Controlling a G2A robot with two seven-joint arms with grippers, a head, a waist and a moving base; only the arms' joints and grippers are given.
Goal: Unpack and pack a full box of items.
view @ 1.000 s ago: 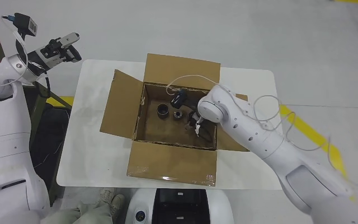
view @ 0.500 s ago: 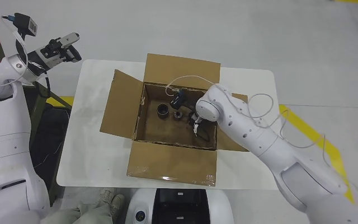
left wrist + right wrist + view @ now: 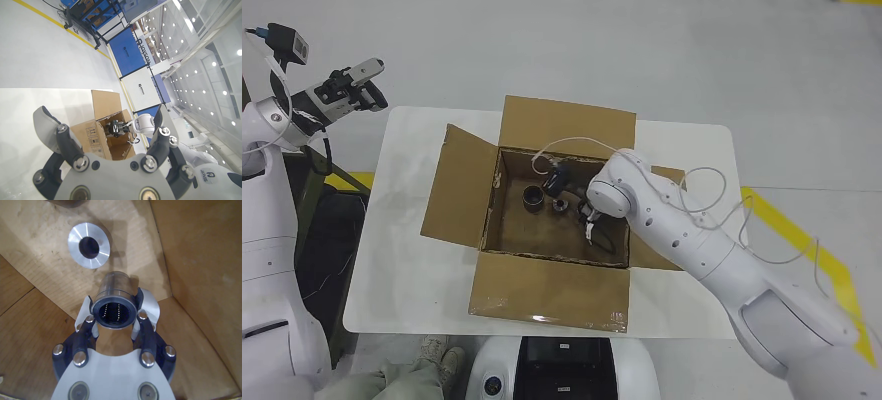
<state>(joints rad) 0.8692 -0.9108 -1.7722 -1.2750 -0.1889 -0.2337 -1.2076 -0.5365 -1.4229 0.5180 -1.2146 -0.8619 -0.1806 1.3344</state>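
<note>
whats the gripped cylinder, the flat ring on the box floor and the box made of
The cylinder looks like polished steel, mirror sheen, with a black, perhaps plastic, end ring. The flat ring is bare machined metal by its bright radial glints. The box is matte brown corrugated cardboard, fluting lines showing.

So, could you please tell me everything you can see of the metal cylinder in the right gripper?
The metal cylinder is a short, shiny, steel-looking sleeve with a thin groove around it, a dark ring at its near end and a hollow bore lined with rows of tiny bright balls. The right gripper is shut on it from both sides near that end. It is inside the cardboard box, beside a flat metal ring, not touching it.
</note>
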